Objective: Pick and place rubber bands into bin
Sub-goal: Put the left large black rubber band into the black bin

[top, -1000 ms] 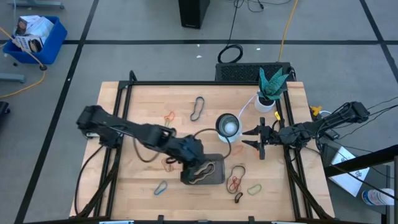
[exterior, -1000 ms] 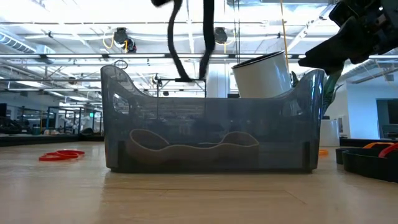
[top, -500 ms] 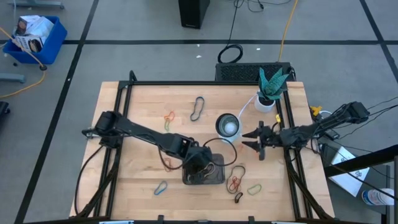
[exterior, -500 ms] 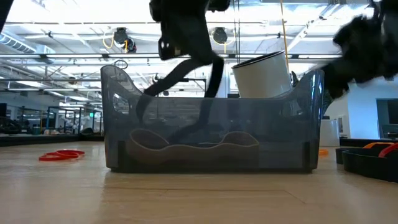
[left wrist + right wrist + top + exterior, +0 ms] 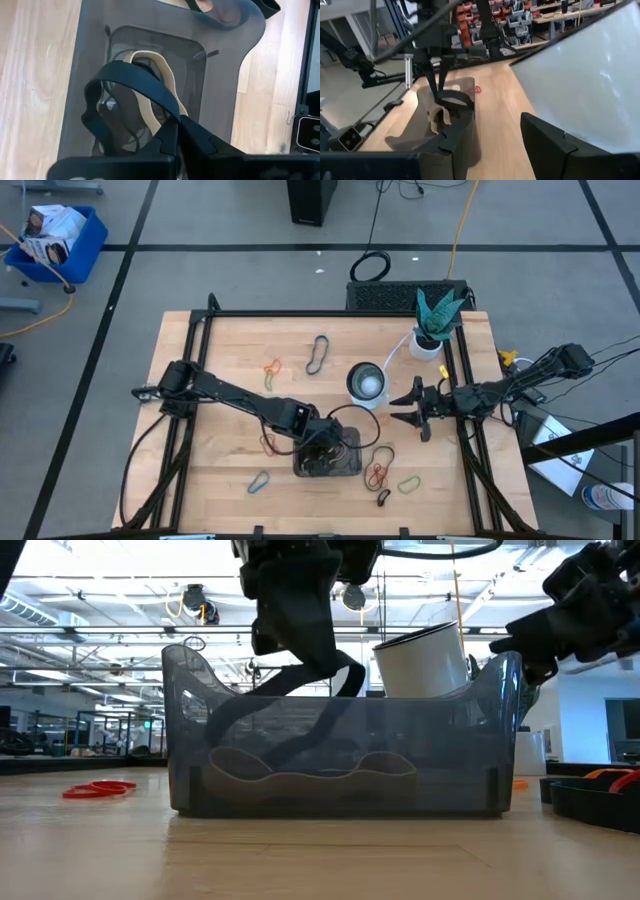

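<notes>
Left claw (image 5: 322, 452) | clenched on wide black rubber band (image 5: 131, 82) | directly above shallow dark grey rectangular bin (image 5: 345, 465) | right claw (image 5: 412, 410), at 2 o'clock, released

Robotics lab or industrial workshop floor

Grey concrete floor (image 5: 200, 220) marked with dark tape lines, butcher-block wooden table (image 5: 230, 350) in a black metal frame, cables trailing off; beyond the table, high ceiling with exposed beams (image 5: 100, 635) and bright strip lights, shelving stacked with red and grey parts bins (image 5: 520, 20), long workbenches
</notes>
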